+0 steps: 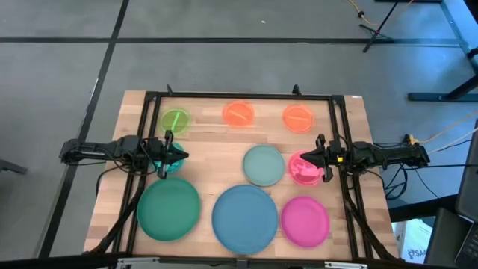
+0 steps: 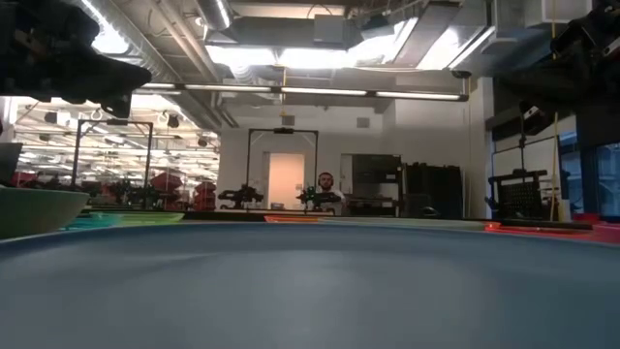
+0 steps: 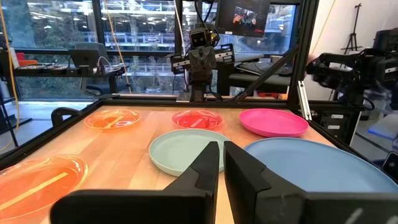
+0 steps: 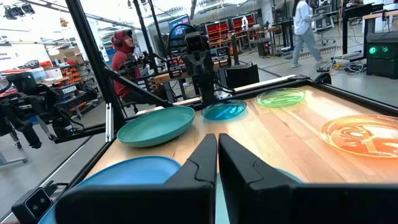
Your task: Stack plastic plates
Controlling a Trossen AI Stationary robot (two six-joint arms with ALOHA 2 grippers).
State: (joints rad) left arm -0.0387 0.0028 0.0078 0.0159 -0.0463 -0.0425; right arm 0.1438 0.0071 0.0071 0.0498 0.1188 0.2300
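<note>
On your wooden surface (image 1: 202, 149), the large blue plate (image 1: 244, 218) and large green plate (image 1: 169, 210) lay along the near edge beside the magenta plate (image 1: 305, 221), the pale teal plate (image 1: 263, 165) just behind. Your left claw (image 1: 181, 156) hovered, fingers together, over a small blue plate (image 1: 171, 166); your right claw (image 1: 305, 157), likewise closed, over the small pink plate (image 1: 304, 170).

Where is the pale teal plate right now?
In the high view the pale teal plate lies flat near the table's middle, slightly toward the right arm's side, between the small pink plate and the large blue plate in front.
</note>
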